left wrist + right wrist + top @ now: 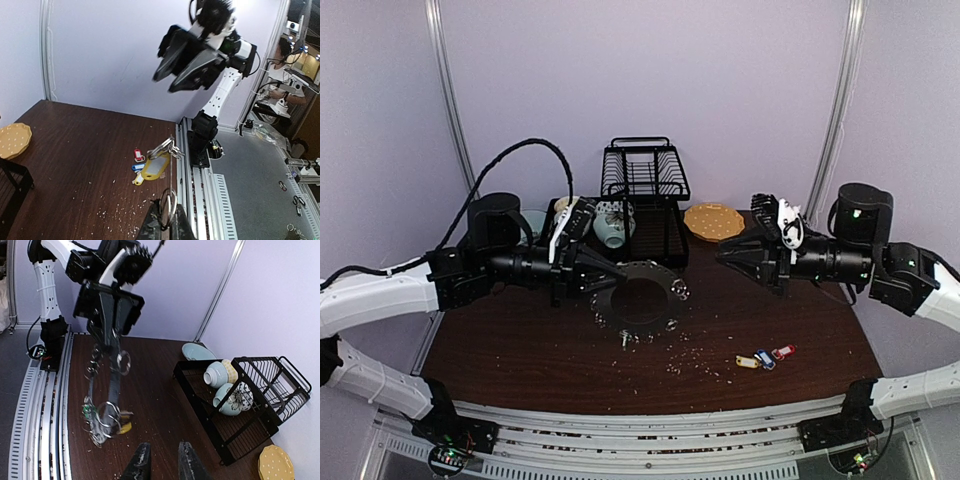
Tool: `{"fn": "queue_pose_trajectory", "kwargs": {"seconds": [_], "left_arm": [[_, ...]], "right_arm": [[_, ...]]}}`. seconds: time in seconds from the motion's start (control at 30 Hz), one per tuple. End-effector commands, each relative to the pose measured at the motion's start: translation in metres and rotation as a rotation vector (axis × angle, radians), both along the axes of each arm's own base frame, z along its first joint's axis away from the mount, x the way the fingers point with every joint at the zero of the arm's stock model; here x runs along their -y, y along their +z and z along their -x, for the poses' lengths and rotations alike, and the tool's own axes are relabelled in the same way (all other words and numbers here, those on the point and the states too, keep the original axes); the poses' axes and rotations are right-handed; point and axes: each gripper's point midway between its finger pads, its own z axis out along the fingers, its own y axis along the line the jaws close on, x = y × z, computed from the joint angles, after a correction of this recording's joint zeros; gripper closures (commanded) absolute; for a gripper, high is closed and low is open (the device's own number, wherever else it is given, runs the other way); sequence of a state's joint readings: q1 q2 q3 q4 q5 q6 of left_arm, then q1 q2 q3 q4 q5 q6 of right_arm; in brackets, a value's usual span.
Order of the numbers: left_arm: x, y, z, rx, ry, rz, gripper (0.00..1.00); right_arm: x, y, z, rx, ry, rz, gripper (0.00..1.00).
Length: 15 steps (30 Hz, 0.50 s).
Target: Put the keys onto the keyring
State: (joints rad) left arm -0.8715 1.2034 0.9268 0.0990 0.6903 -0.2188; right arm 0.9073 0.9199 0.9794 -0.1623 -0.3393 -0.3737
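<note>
Keyring [650, 270] clamped in left gripper [604, 276] — right gripper [723, 254] well apart.

A dark brown wooden table [520, 370] is seen, on which a black wire dish rack [645, 170] is set at twelve o'clock, with an orange scalloped plate [713, 220] placed at one o'clock and a pale blue dish [196, 351] laid at eleven. The keys [765, 358], tagged yellow, blue and red, are found at four o'clock, and crumbs [692, 353] are scattered from the centre towards six.
</note>
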Motion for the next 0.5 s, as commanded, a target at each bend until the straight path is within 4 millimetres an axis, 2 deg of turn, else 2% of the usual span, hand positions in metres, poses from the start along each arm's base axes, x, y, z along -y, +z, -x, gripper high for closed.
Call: {"fn": "queue_pose_trajectory", "kwargs": {"seconds": [0.0,0.13,0.3,0.47], "left_arm": [[-0.01,0.05,0.028,0.171,-0.122,0.135,1.0],[-0.014,0.049,0.043,0.217,-0.21,0.124,1.0],[-0.01,0.044,0.05,0.225,-0.294,0.082,1.0],[-0.005,0.041,0.051,0.21,-0.34,0.059,1.0]], "right_arm": [[0.004,-0.021,-0.012,0.013,-0.042,0.035,0.76],[-0.009,-0.042,0.0,0.025,0.08,0.082,0.67],[-0.027,-0.046,0.031,0.01,0.282,0.097,0.48],[-0.041,-0.047,0.052,0.023,0.362,0.114,0.43]]}}
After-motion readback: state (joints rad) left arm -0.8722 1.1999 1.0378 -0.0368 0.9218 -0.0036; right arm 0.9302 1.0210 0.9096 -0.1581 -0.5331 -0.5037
